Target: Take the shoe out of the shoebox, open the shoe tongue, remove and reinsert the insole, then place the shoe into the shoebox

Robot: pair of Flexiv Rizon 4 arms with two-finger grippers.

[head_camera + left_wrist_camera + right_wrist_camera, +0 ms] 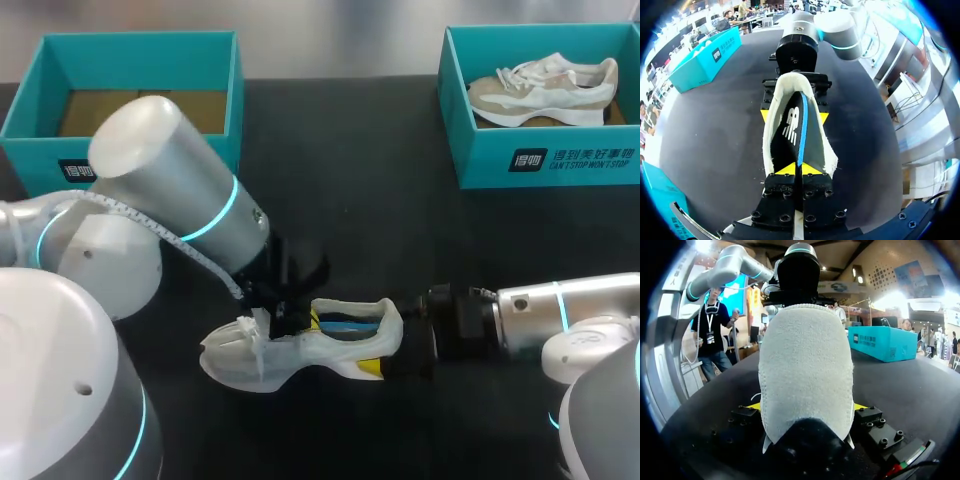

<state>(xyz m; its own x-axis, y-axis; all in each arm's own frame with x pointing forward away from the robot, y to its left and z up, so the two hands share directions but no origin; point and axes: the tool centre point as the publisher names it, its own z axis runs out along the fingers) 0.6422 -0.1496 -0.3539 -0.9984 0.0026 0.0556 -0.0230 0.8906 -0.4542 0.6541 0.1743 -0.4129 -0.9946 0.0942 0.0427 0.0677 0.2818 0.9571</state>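
Head view: white shoe (300, 355) rests on the dark worktop (400, 200) — right gripper (807, 406) clamps its heel, left gripper (799, 169) pinches the black insole (790, 125) at the shoe's opening.

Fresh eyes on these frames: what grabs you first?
The white shoe mid-table, held at both ends: the right gripper clamps its heel, the left gripper pinches the black insole in its opening. At the far corners sit the left shoebox and the right shoebox, which holds a second shoe.
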